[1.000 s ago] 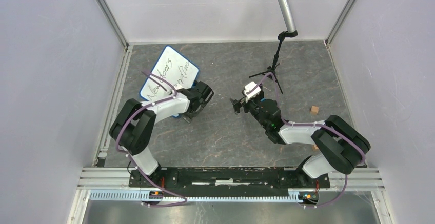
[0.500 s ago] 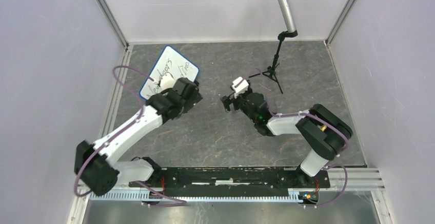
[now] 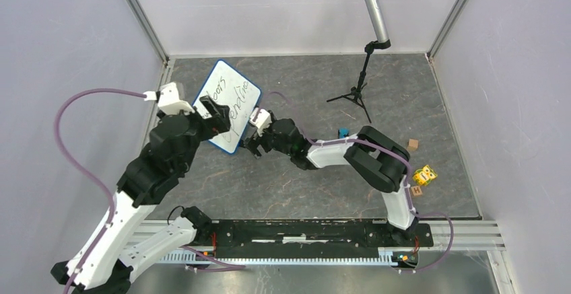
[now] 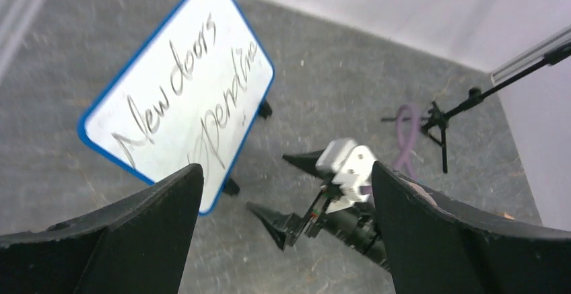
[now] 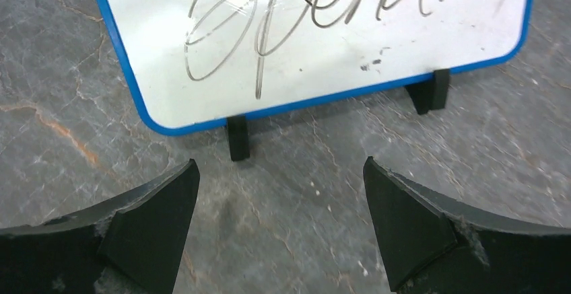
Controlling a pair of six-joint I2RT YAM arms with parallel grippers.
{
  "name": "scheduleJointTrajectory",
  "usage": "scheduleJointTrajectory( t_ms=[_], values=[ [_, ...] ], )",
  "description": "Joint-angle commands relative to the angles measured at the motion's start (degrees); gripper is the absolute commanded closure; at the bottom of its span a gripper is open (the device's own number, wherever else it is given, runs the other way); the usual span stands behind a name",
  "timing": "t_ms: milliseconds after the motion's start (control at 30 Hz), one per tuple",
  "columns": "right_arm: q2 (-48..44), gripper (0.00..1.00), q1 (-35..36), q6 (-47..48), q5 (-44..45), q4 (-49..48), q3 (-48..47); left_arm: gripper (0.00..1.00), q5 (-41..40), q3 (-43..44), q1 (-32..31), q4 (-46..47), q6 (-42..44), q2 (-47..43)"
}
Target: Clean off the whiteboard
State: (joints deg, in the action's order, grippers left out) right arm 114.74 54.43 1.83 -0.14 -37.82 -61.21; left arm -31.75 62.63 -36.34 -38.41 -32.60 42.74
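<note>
Jaws on both arms are spread wide and empty in the overhead cam, with the small blue-rimmed rectangular whiteboard [image 3: 232,99], black handwriting on it, standing on the grey marbled floor [image 3: 283,186], the left gripper [image 3: 214,115] overlapping its near-left edge and the right gripper [image 3: 251,142] just beside its near rim. Left wrist cam: the whiteboard [image 4: 182,92] sits ahead and left of the gap in the left gripper [image 4: 286,169], and the right gripper [image 4: 269,181] shows inside that gap. Right wrist cam: the whiteboard [image 5: 323,38] has its bottom rim and two black feet [image 5: 237,138] just ahead of the gap in the right gripper [image 5: 279,165], not touching.
</note>
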Motion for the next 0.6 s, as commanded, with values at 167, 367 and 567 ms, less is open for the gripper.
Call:
scheduleJointTrajectory(
  t_ms=[167,367,567],
  values=[
    [8.73,0.19,0.16,-3.73,-1.44,6.52,-11.57,0.0,-3.95,-0.09,0.21,17.08,19.93,-2.68],
    [12.76,0.35,0.89,-3.31,-5.22,11.4,-17.17,0.0,-5.66,-3.24,0.26,19.74,27.16,-1.23],
    [13.9,0.38,2.68,-2.28,-1.03,12.68,-19.68,0.0,-3.13,-10.33,1.0,23.25,27.63,-5.11]
  ],
)
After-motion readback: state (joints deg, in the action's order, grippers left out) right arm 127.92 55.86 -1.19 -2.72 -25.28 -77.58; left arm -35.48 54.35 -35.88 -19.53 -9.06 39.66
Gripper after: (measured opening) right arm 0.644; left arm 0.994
